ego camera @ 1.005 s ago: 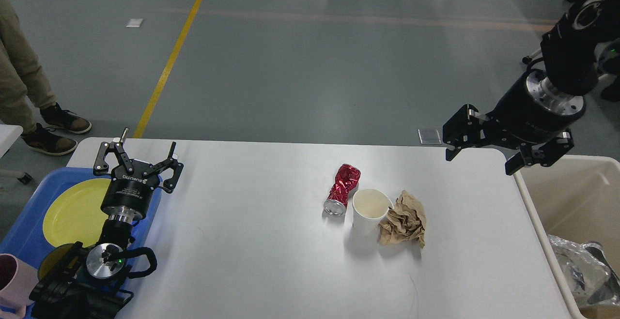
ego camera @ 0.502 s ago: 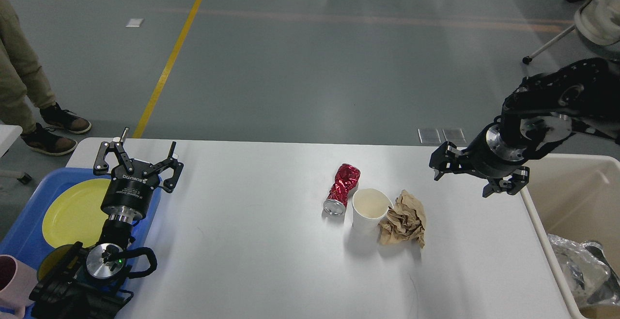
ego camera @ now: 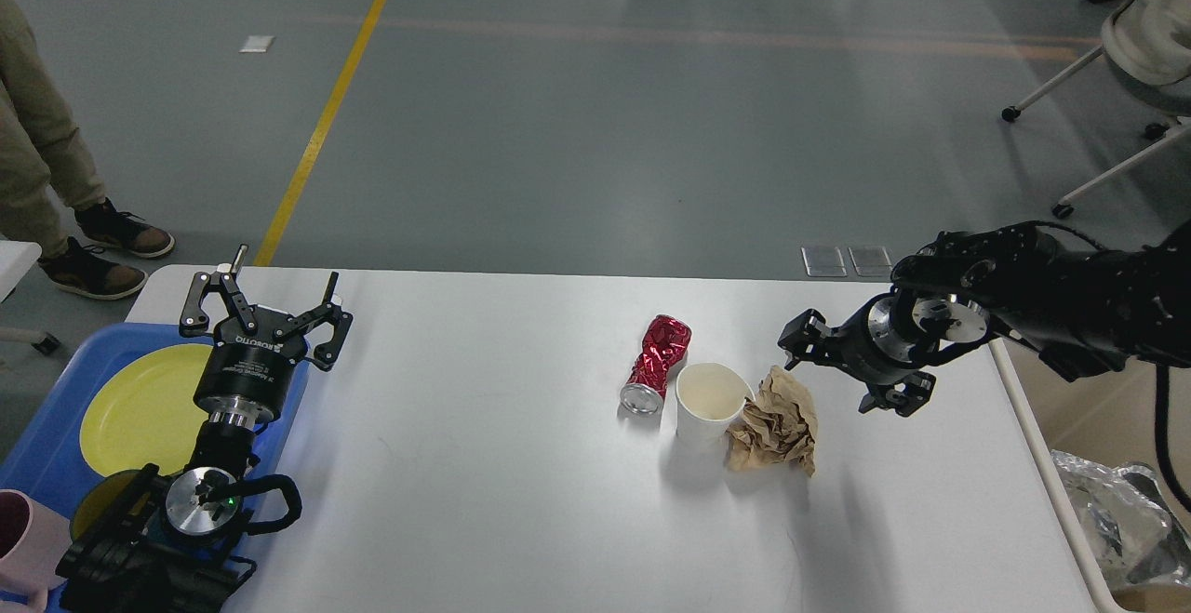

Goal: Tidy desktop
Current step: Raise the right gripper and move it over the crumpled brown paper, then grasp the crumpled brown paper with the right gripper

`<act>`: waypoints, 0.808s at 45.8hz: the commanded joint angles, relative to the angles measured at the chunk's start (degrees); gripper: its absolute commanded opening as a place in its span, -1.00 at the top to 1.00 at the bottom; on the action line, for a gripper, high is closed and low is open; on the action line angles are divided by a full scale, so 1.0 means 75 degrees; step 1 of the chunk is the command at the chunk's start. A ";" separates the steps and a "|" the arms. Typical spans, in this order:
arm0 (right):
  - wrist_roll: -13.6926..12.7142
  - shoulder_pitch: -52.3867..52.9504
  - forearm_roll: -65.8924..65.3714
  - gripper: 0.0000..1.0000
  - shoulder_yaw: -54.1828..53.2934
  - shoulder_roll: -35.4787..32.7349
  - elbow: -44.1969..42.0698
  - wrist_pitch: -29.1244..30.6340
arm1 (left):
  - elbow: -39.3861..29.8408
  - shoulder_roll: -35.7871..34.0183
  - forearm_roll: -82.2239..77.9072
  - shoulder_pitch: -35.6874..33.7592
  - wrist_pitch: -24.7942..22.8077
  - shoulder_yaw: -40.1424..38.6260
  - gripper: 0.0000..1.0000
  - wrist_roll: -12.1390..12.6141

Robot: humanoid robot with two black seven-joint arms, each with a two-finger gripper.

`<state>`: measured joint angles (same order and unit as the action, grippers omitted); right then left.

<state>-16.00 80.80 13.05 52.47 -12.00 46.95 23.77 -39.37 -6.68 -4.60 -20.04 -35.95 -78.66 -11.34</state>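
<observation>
The white desktop (ego camera: 484,464) carries a crushed red can (ego camera: 659,362), an upright white paper cup (ego camera: 709,401) and a crumpled wad of brown paper (ego camera: 777,422), close together right of centre. My right gripper (ego camera: 842,366) hovers open just right of and above the brown paper, touching nothing. At the desktop's left edge my left gripper (ego camera: 265,295) points away from me, open and empty, above the blue tray (ego camera: 51,446).
The blue tray holds a yellow plate (ego camera: 140,404) and a pink cup (ego camera: 23,539). A beige bin (ego camera: 1042,469) with silvery crumpled trash (ego camera: 1117,520) stands off the right edge. A person's legs (ego camera: 37,148) are at far left, a wheeled chair (ego camera: 1140,46) at far right.
My right arm has swung down and left from above the bin to just beside the brown paper, staying open. The left arm and the desktop items have not moved.
</observation>
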 commanded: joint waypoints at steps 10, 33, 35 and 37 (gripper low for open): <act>0.0001 -0.0730 -0.0006 -1.00 -0.0574 0.0345 -0.0388 -0.0263 | 0.0000 0.0000 -0.0008 0.0000 0.0000 0.0000 -0.93 0.0000; 0.0013 -0.1445 -0.0158 -0.97 -0.0622 0.0662 -0.0740 -0.0848 | 0.0000 0.0000 -0.0008 0.0000 0.0000 0.0000 -0.93 0.0000; 0.0013 -0.1503 -0.0170 -0.90 -0.0622 0.0662 -0.0752 -0.0872 | 0.0000 0.0000 -0.0008 0.0000 0.0000 0.0000 -0.93 0.0000; 0.0001 -0.1585 -0.0181 -0.76 -0.0610 0.0662 -0.0752 -0.0872 | 0.0000 0.0000 0.0004 0.0000 0.0000 0.0000 -0.93 0.0000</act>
<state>-15.92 70.21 11.96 47.75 -7.15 41.54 17.79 -39.37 -6.68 -4.65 -20.02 -35.95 -78.66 -11.34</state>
